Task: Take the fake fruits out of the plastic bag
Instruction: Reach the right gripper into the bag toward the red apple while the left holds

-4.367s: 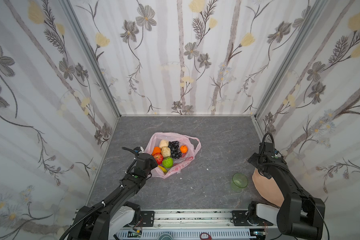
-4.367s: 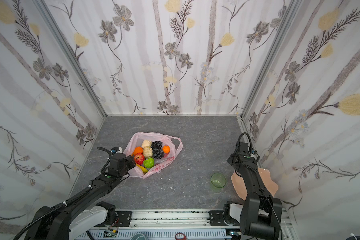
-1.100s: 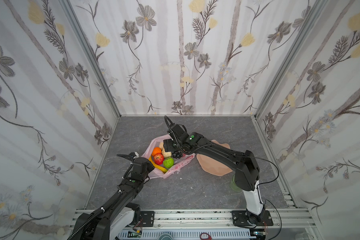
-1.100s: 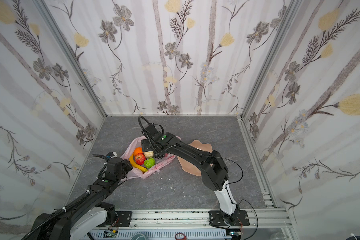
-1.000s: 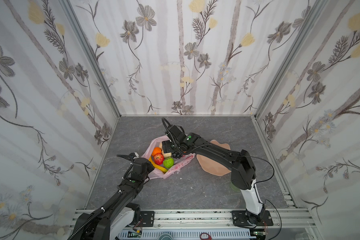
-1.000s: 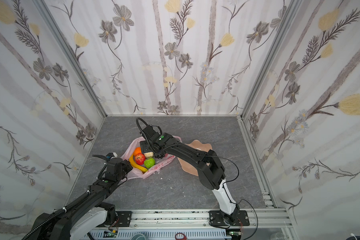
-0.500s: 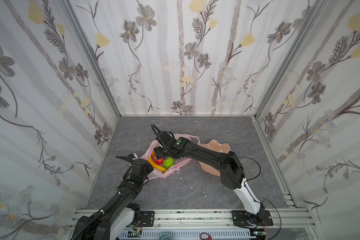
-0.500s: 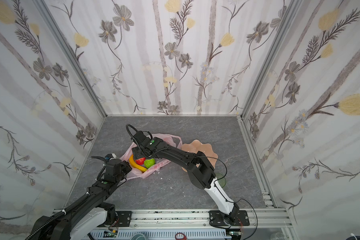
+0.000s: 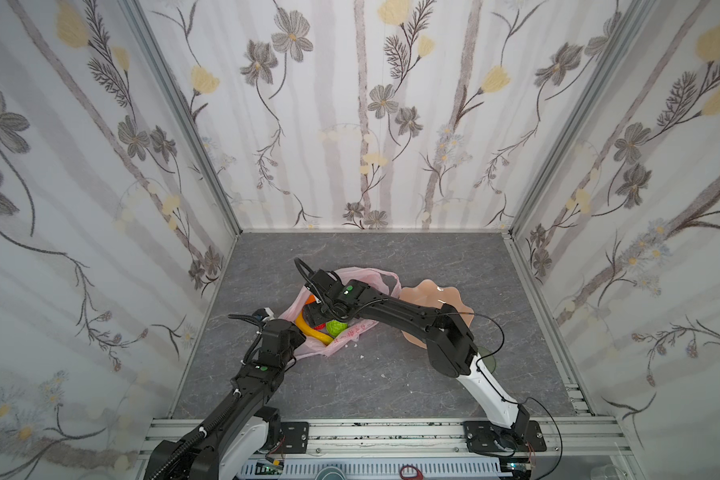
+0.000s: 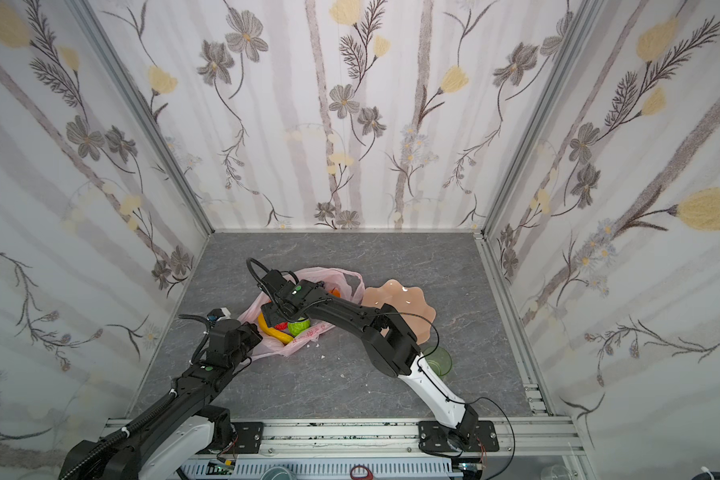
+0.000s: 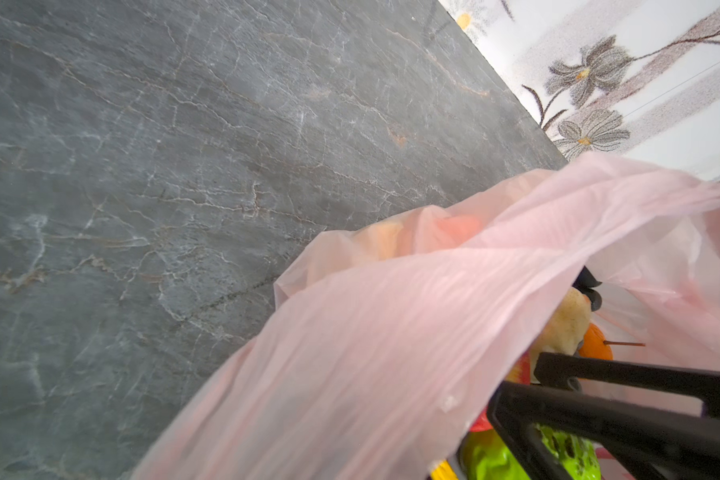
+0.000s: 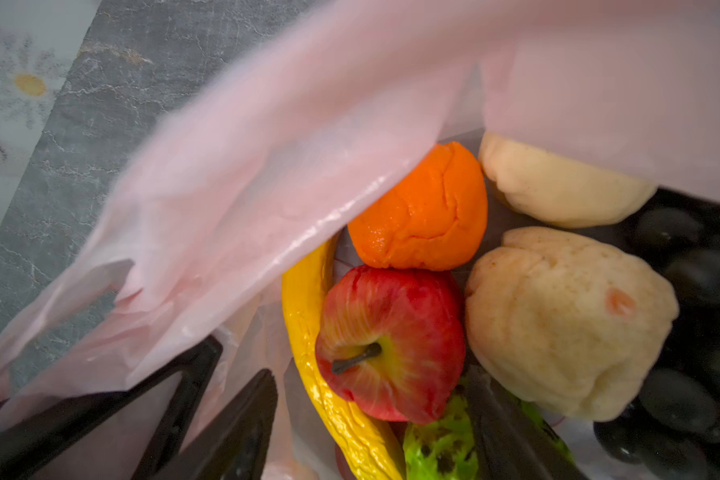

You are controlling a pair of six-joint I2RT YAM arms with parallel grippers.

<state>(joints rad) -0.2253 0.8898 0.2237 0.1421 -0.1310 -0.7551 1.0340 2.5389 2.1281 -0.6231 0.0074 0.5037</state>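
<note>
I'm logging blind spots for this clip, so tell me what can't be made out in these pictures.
- Left gripper: fingertips hidden by the plastic bag, left wrist view.
- Grape bunch: blurred, cut by right wrist view's edge; right arm covers it in top views.
- Green cup: mostly behind right arm, both top views.

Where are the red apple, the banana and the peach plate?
red apple (image 12: 412,332): right wrist view, red skin beside the stem.
banana (image 12: 304,311): right wrist view, middle of its yellow curve.
plate (image 9: 431,293): in a top view, bare wavy rim.
</note>
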